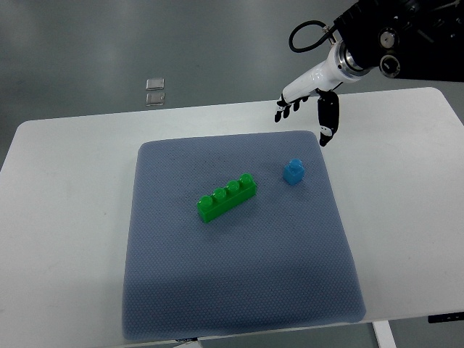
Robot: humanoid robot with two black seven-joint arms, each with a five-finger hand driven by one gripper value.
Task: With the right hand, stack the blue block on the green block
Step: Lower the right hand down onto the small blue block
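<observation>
R hand [308,109] above mat's far edge, fingers spread, holding nothing. Blue block [293,172] on grey mat [239,290], right of green block [227,197], apart, not stacked.

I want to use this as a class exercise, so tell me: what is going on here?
A humanoid robot's right hand hangs open above the far right corner of a grey-blue mat on a white table, holding nothing. A small blue block sits on the mat just below the hand, apart from a long green block with four studs lying at an angle to its left. Nothing is stacked yet. The left arm is out of view.
</observation>
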